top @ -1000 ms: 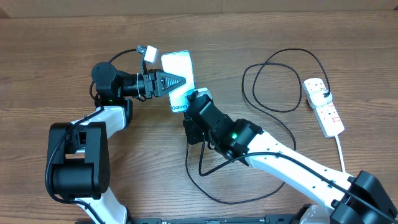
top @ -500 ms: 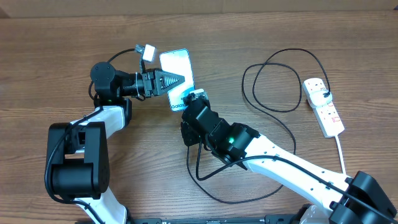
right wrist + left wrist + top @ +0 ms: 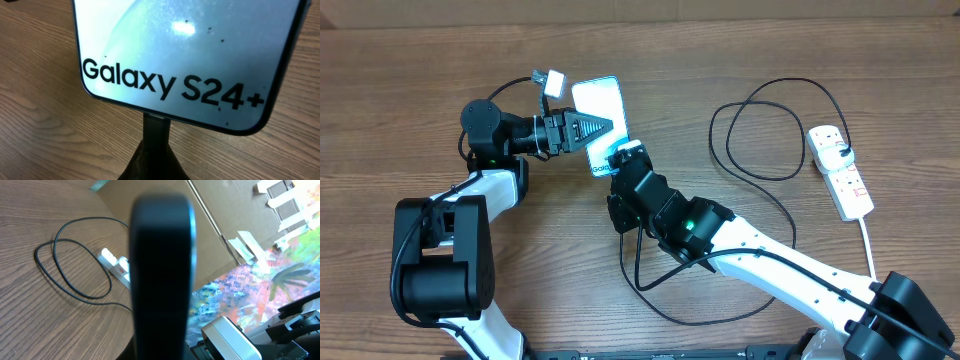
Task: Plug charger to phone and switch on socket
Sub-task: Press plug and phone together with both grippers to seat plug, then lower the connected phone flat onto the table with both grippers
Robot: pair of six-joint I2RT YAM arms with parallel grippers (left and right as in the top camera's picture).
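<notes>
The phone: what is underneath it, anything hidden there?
Only the wooden table shows around the phone; the patch directly beneath is covered. The left gripper holds its side, and the charger tip in the right gripper meets its bottom edge.

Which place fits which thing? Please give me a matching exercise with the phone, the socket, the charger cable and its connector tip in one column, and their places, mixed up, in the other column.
Things
1. phone
2. socket
3. charger cable
4. connector tip

Places
A. lying on the table at the far right side
B. right at the phone's bottom edge, below the "Galaxy S24+" text
C. between the fingers of the left gripper
D. looped on the table, between the arms and the socket

Pairs: 1-C, 2-A, 3-D, 4-B
</notes>
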